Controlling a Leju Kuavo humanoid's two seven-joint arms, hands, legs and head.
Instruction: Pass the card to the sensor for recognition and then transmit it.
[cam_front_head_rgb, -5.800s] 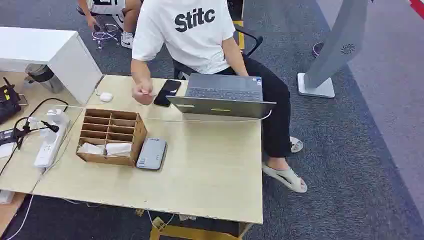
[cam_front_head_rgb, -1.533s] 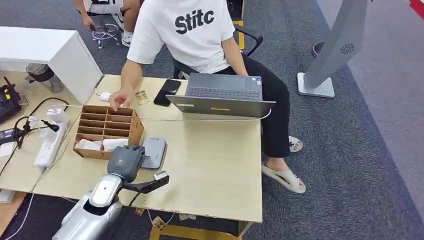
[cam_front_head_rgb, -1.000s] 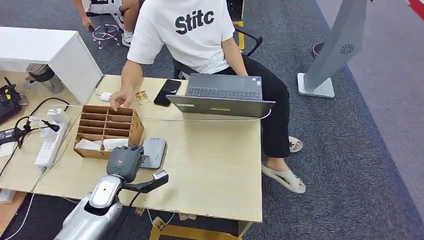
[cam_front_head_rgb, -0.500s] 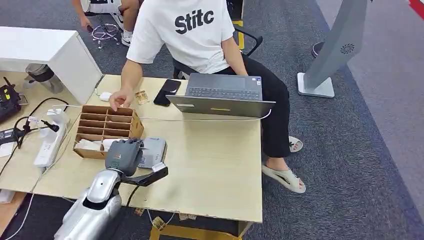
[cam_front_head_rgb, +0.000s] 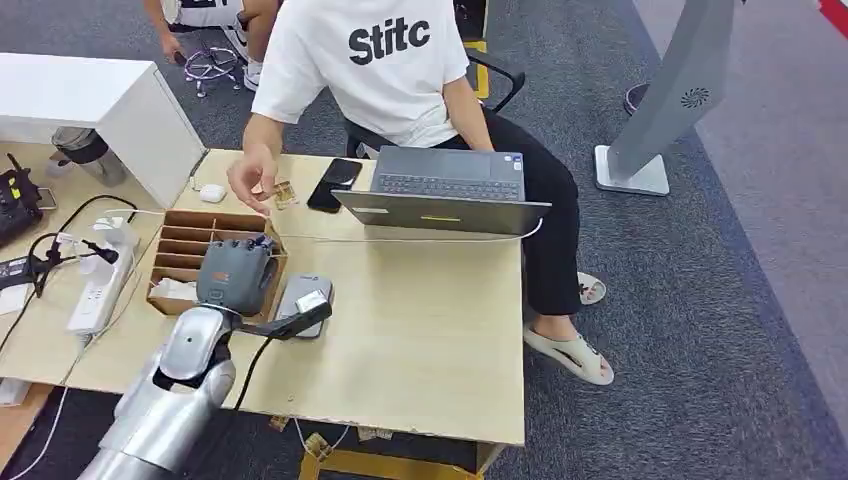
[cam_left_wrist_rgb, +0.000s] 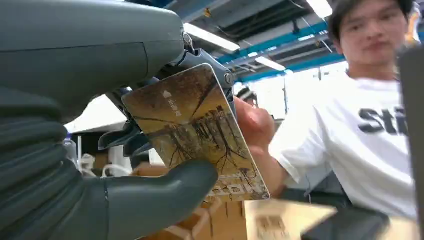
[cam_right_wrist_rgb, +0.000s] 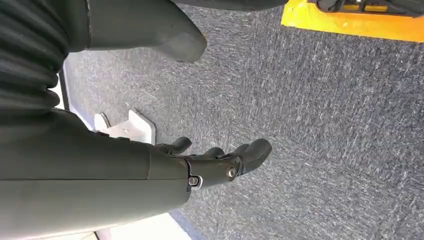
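Your table (cam_front_head_rgb: 420, 340) carried a laptop (cam_front_head_rgb: 445, 190) at its far edge, with a person (cam_front_head_rgb: 380, 70) seated behind it. Near the left side stood a cardboard organizer (cam_front_head_rgb: 205, 235), and just beside it lay the grey sensor (cam_front_head_rgb: 290, 292). Your left hand (cam_front_head_rgb: 235, 278) hovered over the organizer's near end, pinching the card (cam_left_wrist_rgb: 197, 127) between thumb and fingers. The person's hand (cam_front_head_rgb: 250, 178) reached above the organizer's far edge. Your right hand (cam_right_wrist_rgb: 220, 160) hung over the carpet with its fingers spread, holding nothing.
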